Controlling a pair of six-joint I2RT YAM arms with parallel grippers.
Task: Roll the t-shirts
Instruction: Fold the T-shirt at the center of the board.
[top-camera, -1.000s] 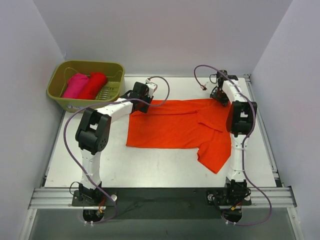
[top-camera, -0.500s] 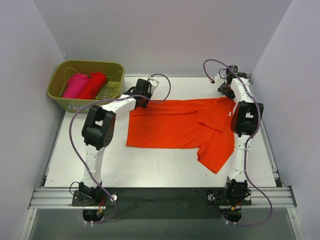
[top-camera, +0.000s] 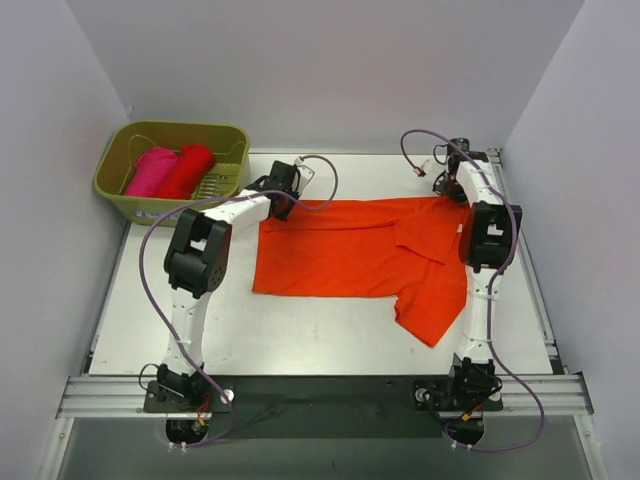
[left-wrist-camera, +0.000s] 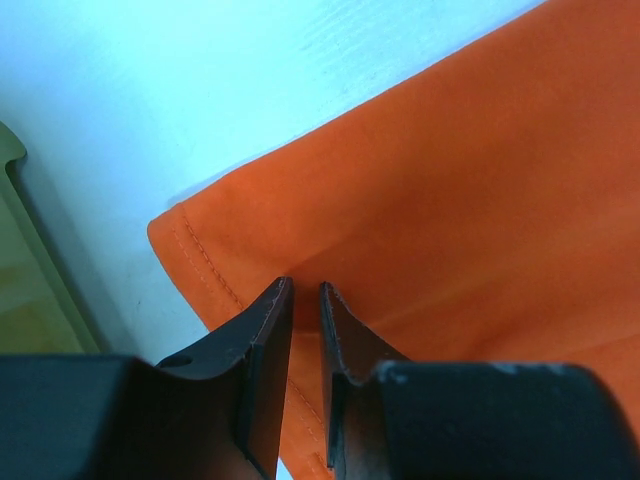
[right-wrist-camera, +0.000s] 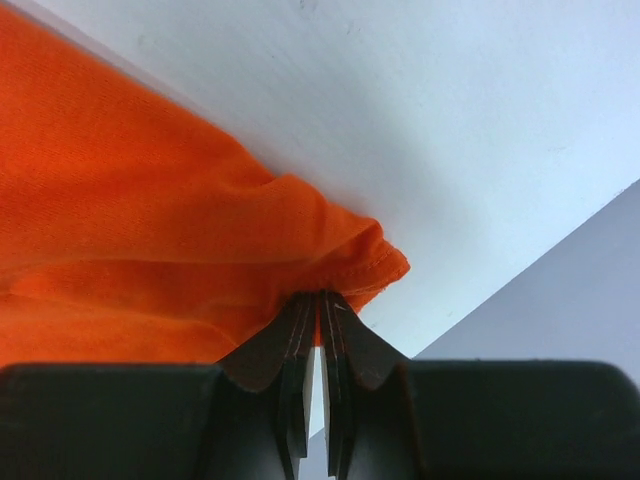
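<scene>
The orange t-shirt (top-camera: 350, 250) lies spread flat on the white table, one sleeve pointing toward the near right. My left gripper (top-camera: 279, 203) is at its far left corner. In the left wrist view the gripper (left-wrist-camera: 305, 287) is closed to a narrow gap, over the orange cloth (left-wrist-camera: 450, 170) just inside the stitched hem. My right gripper (top-camera: 451, 190) is at the far right corner. In the right wrist view it (right-wrist-camera: 319, 295) is shut on the bunched hem of the shirt (right-wrist-camera: 130, 200). The red t-shirt (top-camera: 190, 168) and the magenta-pink t-shirt (top-camera: 150, 172) lie rolled in the basket.
The olive-green plastic basket (top-camera: 180, 126) stands at the far left corner of the table, close to my left gripper; its wall shows in the left wrist view (left-wrist-camera: 20, 300). The table's right edge and the side wall (right-wrist-camera: 560, 290) are close to my right gripper.
My right gripper pulled the shirt's far right corner out to the right and farther back, then eased back slightly. My left gripper shifted a little at the far left corner.
</scene>
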